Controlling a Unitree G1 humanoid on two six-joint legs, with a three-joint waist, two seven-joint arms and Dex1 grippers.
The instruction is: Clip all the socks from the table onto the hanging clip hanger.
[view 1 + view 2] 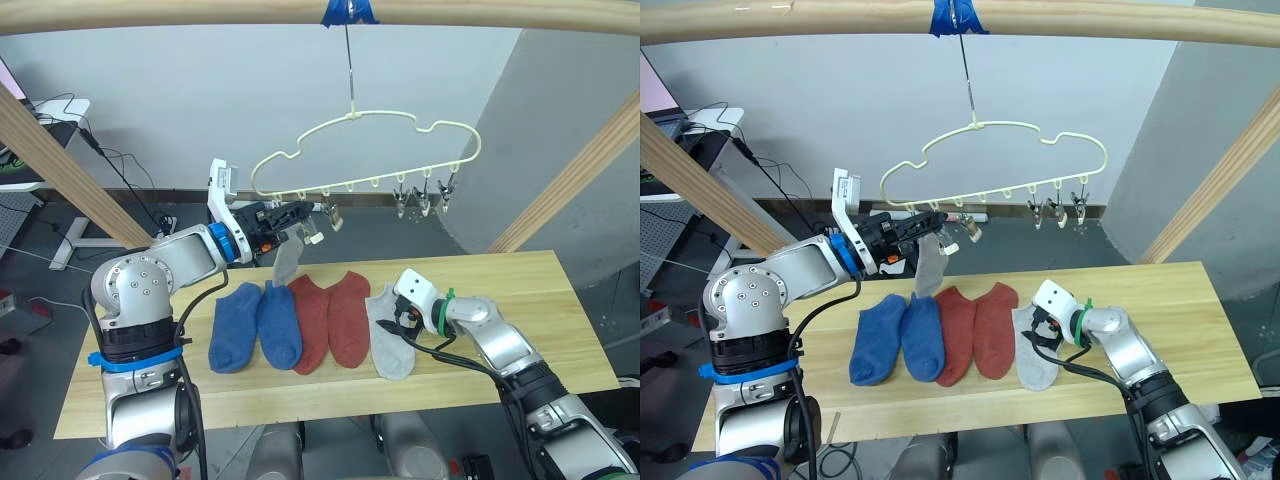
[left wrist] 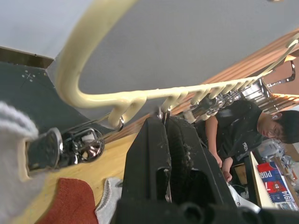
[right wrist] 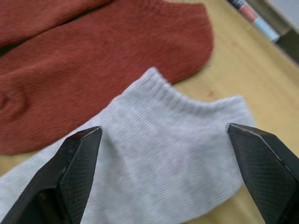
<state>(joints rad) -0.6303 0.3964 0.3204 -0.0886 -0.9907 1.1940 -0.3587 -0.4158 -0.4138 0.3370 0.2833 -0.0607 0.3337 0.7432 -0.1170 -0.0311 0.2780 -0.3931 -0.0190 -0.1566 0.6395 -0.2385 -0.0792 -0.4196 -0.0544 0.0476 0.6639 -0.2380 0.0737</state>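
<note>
While the clip hanger (image 1: 370,150) hung by its long hook from the taped wooden beam (image 1: 300,12) above the table (image 1: 560,300), the left gripper (image 1: 298,213) was raised just under the hanger's left end, its two black fingers pressed together with no gap. A light grey sock (image 1: 287,262) dangled right beside those fingertips, just below the hanger's leftmost clips; whether a clip or the fingers held it could not be told. Three metal clips (image 1: 422,198) hung bare near the hanger's right end.

Below the hanger, five socks lay side by side on the table: two blue socks (image 1: 255,325) toward the left arm, two rust-red socks (image 1: 333,318) touching them in the middle, and a second grey sock (image 1: 388,335) on the far side of the red pair. The right gripper (image 3: 168,154) sat low over that grey sock's cuff, fingers spread wide to either side of it, not yet gripping it.
</note>
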